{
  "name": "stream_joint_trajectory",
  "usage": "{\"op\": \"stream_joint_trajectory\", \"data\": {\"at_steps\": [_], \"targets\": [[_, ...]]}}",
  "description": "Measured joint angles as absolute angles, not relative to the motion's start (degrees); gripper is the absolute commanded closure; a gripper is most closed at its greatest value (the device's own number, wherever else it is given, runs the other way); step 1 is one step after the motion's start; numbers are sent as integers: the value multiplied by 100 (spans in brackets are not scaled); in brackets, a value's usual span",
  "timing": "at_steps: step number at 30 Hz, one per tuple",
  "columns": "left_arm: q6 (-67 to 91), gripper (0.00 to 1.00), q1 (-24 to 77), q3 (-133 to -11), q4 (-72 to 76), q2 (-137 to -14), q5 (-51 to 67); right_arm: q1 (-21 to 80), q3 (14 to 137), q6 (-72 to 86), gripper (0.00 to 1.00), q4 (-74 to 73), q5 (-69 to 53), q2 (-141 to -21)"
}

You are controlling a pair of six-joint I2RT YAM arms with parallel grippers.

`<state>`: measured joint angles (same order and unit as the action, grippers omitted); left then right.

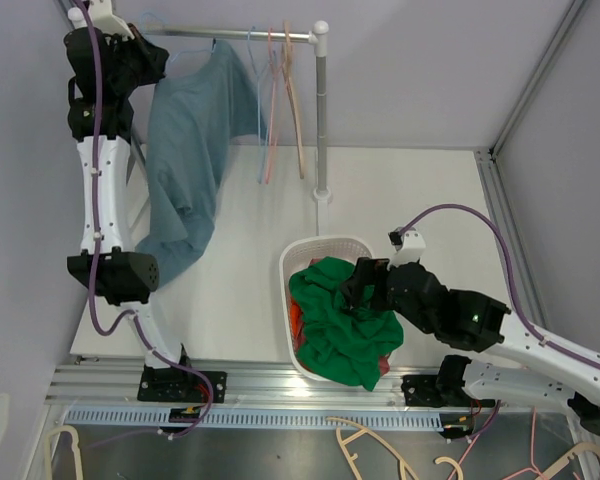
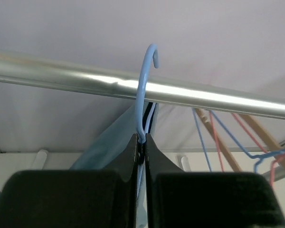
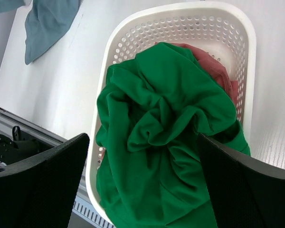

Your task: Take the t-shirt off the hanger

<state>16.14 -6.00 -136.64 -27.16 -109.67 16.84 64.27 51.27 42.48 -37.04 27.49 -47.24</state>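
**Left gripper pinched on the hanger neck, shirt trailing to the table**

At far left, the left gripper (image 2: 141, 147) is closed narrow on the thin blue wire hanger (image 2: 145, 85). Its jaws pinch the neck just under the hook, which rides over the shiny horizontal metal rail (image 2: 218, 97). The dusty teal cotton t-shirt (image 1: 190, 150) hangs on that hanger, below the gripper and a little to its right. Its long axis runs from the rail down toward the near-left of the white table (image 1: 400, 190), where the lower hem lies slack on the surface. By my reading the shirt must come off downward and toward the arms, away from the held hook, and the nearer left arm is occupied with the hanger.

Further right along the rail hang the spare pink and tan hangers (image 2: 218, 142), just beside the shirt's shoulder, a likely snag. Well apart from the shirt, the right gripper (image 3: 142, 137) hovers with jaws spread wide, holding nothing. It is above the white perforated plastic basket (image 3: 190, 28), which is heaped with a crumpled green garment (image 3: 152, 104). Pale lilac walls (image 1: 430, 70) close in on the left, back and right, so room looks tight.
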Motion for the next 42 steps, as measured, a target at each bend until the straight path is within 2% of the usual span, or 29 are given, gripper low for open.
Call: {"op": "stream_joint_trajectory", "data": {"at_steps": [4, 9, 16, 22, 30, 39, 40, 41, 42], "targets": [[1540, 99, -510, -13417, -2698, -10348, 1474, 6436, 5033, 4093, 1, -3597, 2585, -4637], [1546, 99, -473, -12545, -2497, -9233, 987, 6635, 5109, 3221, 1, -2952, 2226, -4952], [1662, 99, -108, -12014, -2930, -8582, -152, 7087, 6300, 1496, 0, -1691, 1243, -6672], [1778, 100, 928, -10680, -3426, -7983, -1240, 7518, 7026, 582, 0, -421, 427, -7773], [2274, 99, 1629, -9786, -4270, -6947, -2067, 7625, 7533, 314, 0, 989, 152, -8799], [2550, 99, 1789, -9909, -4711, -6292, -2432, 7797, 8055, 412, 1, 1688, 412, -9911], [2552, 99, 1789, -9909, -4751, -6289, -2432, 7804, 8086, 443, 6, 1721, 416, -10027], [2552, 99, 1789, -9909, -4783, -6289, -2432, 7806, 8147, 456, 27, 1741, 414, -10162], [2550, 99, 1789, -9909, -4821, -6300, -2432, 7806, 8204, 449, 53, 1745, 412, -10274]]}}
